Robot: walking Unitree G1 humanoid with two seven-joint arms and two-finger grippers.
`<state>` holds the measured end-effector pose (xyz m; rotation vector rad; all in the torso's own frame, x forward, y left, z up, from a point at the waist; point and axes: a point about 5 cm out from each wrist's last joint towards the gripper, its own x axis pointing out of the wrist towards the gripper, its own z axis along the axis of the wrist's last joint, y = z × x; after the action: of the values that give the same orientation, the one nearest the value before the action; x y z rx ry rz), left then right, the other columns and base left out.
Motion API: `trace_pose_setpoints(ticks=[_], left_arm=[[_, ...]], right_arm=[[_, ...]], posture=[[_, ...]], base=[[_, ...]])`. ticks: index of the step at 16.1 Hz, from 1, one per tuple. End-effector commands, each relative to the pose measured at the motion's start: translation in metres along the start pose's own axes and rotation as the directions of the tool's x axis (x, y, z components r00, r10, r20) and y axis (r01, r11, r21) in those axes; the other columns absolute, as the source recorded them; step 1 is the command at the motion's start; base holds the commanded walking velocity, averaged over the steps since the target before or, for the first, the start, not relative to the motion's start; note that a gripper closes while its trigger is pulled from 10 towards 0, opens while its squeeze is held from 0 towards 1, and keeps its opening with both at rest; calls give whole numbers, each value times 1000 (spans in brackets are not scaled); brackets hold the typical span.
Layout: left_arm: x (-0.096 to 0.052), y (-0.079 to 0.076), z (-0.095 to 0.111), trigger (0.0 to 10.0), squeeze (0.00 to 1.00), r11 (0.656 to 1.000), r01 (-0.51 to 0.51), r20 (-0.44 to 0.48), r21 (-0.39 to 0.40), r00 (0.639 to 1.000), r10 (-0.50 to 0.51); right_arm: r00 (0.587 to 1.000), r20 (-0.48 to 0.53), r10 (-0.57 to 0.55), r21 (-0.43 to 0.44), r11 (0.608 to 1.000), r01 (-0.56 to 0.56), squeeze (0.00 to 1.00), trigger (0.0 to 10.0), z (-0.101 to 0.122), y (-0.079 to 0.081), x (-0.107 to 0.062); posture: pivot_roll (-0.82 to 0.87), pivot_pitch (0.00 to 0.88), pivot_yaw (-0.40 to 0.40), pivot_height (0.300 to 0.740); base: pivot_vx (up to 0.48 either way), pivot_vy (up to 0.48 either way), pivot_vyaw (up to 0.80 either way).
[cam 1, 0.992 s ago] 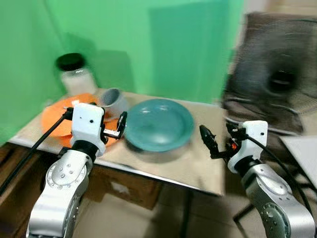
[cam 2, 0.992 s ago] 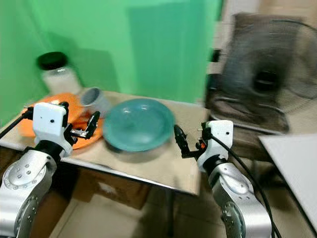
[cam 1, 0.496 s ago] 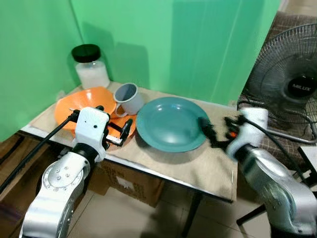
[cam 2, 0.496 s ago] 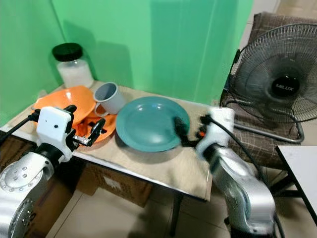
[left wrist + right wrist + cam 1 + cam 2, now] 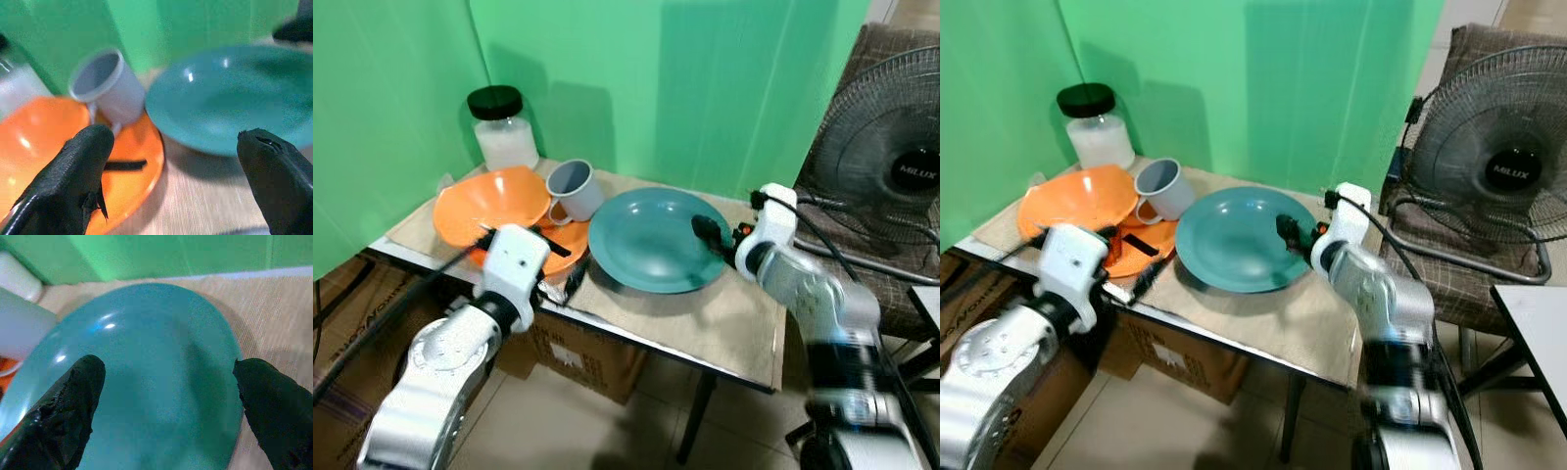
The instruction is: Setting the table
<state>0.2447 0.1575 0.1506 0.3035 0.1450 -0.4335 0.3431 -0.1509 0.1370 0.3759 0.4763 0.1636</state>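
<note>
Change since earlier: the right gripper (image 5: 705, 231) had come forward from beside the table's right edge to the right rim of the round teal plate (image 5: 651, 240); the left gripper (image 5: 570, 276) had dropped to the table's front edge; the camera itself had also shifted.

Left eye view, surface and room: a small table under a beige woven cloth (image 5: 724, 318) stood against a green backdrop (image 5: 705, 78). A dark wire-caged floor fan (image 5: 891, 166) stood to the right, with a cardboard box (image 5: 573, 348) under the table.

Left eye view, dishes: the teal plate lay flat mid-table. A tilted orange bowl (image 5: 489, 201) and a flat orange plate (image 5: 558, 240) sat to its left. A grey enamel mug (image 5: 573, 186) leaned with its mouth up and to the left. A white-filled glass jar with a black lid (image 5: 504, 132) stood upright behind.

Right eye view: a black strip (image 5: 1141, 245) lay on the orange plate, its long axis roughly left to right.

Left wrist view: both black fingers (image 5: 73, 181) were spread wide and held nothing, with the orange plate and teal plate beyond.

Right wrist view: the fingers (image 5: 66, 406) were parted wide across the teal plate, gripping nothing.
</note>
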Motion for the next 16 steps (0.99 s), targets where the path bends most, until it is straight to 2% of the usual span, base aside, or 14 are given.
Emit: trace_pose_setpoints(ticks=[1, 5, 7, 9, 13, 15, 16], left_arm=[[5, 3, -5, 10000, 867, 999, 17, -19, 29, 1000, -16], [18, 2, -5, 10000, 863, 999, 34, -12, 28, 999, -34], [23, -2, -7, 10000, 863, 998, 58, -9, 30, 998, -57], [28, -1, -8, 10000, 863, 998, 51, -6, 34, 999, -51], [43, 2, -4, 10000, 867, 998, 51, 29, 43, 998, -52], [52, 2, -3, 10000, 867, 996, 82, 48, 33, 995, -83], [64, -2, -9, 10000, 863, 989, 147, 38, 30, 988, -148]], right_arm=[[1000, 5, -10, 2, 1000, 10, 0, 10000, 2, -2, 5], [998, 22, -54, 19, 998, 54, 0, 10000, 7, -10, 17], [999, 3, -34, 106, 994, 33, 0, 10000, 9, -10, 23], [999, 31, -43, 94, 995, 40, 0, 10000, 14, -12, 24], [991, 129, 38, 107, 993, -52, 0, 10000, 41, -8, 19], [989, 142, 39, 87, 995, -51, 0, 10000, 47, -12, 18], [990, 141, 13, 71, 997, -23, 0, 10000, 46, -20, 18]], posture=[[-86, 13, 29, 740], [-105, 11, 40, 740], [-104, 14, 37, 740], [-102, 15, 32, 740], [-107, 16, 23, 740], [-114, 16, 24, 740], [-119, 17, 22, 740]], base=[[0, 0, 0], [0, 0, 0], [0, 0, 0], [0, 0, 0], [0, 0, 0], [0, 0, 0], [0, 0, 0]])
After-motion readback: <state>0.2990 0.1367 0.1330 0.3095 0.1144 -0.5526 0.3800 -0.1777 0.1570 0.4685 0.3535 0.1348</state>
